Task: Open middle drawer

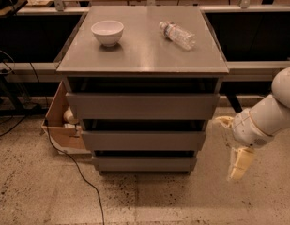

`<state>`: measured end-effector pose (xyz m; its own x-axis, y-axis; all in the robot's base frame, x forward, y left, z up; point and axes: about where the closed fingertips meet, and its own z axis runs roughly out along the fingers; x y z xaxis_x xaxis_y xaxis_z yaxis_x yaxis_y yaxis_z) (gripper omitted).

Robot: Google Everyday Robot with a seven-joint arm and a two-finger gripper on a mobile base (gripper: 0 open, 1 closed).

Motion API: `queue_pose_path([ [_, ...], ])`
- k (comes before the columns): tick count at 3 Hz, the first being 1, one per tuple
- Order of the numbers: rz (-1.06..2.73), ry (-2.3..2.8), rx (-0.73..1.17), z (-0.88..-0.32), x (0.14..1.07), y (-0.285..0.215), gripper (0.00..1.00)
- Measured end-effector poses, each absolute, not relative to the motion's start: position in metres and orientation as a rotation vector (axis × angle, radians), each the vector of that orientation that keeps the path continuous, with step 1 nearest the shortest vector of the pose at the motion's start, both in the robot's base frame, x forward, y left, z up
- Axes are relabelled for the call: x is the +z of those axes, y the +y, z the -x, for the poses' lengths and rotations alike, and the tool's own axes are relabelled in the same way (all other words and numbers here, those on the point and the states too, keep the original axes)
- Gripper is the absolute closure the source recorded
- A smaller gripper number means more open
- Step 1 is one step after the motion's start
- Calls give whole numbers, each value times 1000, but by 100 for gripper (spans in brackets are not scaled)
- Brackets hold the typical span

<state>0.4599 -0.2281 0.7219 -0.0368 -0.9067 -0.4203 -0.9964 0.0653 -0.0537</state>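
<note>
The grey cabinet [142, 62] has three drawers. The middle drawer [143, 140] is a wide, flat, handleless grey front between the taller top drawer [142, 106] and the narrow bottom drawer [144, 163]. All three fronts look pushed in. My gripper [232, 144] hangs at the end of the white arm [271, 111], just right of the cabinet at the height of the middle drawer. Its two pale fingers are spread apart and hold nothing. It does not touch the drawer.
A white bowl [107, 32] and a plastic bottle [177, 34] lying on its side rest on the cabinet top. A cardboard box [60, 125] stands at the cabinet's left, with a black cable [79, 177] on the speckled floor. Dark benches run behind.
</note>
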Motion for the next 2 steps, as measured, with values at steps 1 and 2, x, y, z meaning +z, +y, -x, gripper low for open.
queue_pose_path([
  [1, 1903, 2007, 363, -460, 722, -228, 0],
  [2, 1838, 2030, 396, -464, 683, -211, 0],
])
